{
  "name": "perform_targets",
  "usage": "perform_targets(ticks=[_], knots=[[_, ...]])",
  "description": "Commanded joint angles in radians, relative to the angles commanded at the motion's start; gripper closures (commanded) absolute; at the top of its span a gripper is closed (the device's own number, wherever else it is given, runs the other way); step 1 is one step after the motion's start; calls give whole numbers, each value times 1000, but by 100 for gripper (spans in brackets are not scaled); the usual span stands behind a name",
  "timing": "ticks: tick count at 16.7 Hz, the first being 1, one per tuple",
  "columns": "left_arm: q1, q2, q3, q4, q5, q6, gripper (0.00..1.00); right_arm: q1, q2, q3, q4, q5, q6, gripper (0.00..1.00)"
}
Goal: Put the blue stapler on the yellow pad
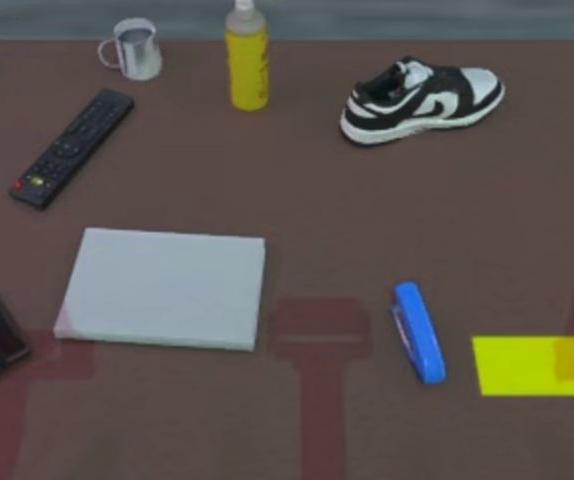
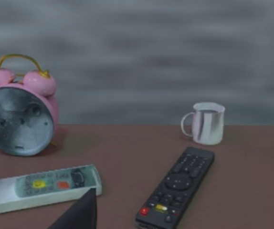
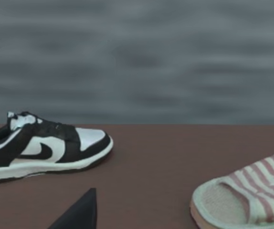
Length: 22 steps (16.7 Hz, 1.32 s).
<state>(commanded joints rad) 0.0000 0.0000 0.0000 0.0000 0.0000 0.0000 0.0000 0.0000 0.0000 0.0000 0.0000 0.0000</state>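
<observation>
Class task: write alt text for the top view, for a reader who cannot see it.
A blue stapler lies on a brown table, just left of a yellow pad and not on it. Further left lies a white board; a remote, mug, yellow bottle and shoe lie behind.

You are looking at a flat brown table [image 1: 327,200]. Lying on it are a bright blue elongated stapler [image 1: 419,332] just beside a thin yellow rectangular pad [image 1: 535,365], a white-grey rectangular board [image 1: 164,287], a black remote control [image 1: 72,147], a metal mug [image 1: 135,48], a yellow bottle [image 1: 247,58] and a black-and-white sneaker [image 1: 422,98].
</observation>
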Motion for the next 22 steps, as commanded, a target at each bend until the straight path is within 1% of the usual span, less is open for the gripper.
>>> perform_targets(ticks=[4, 8, 11, 18, 22], knots=[[0, 0, 0, 0, 0, 0, 0, 14, 31, 30, -23, -2, 7, 0], [0, 0, 0, 0, 0, 0, 0, 86, 220, 205, -150, -3, 48, 0], [0, 0, 0, 0, 0, 0, 0, 163, 472, 401, -297, -1, 94, 0], [0, 0, 0, 0, 0, 0, 0, 374, 1191, 917, -703, 2, 215, 0], [0, 0, 0, 0, 0, 0, 0, 485, 1529, 1184, -910, 1, 278, 0]])
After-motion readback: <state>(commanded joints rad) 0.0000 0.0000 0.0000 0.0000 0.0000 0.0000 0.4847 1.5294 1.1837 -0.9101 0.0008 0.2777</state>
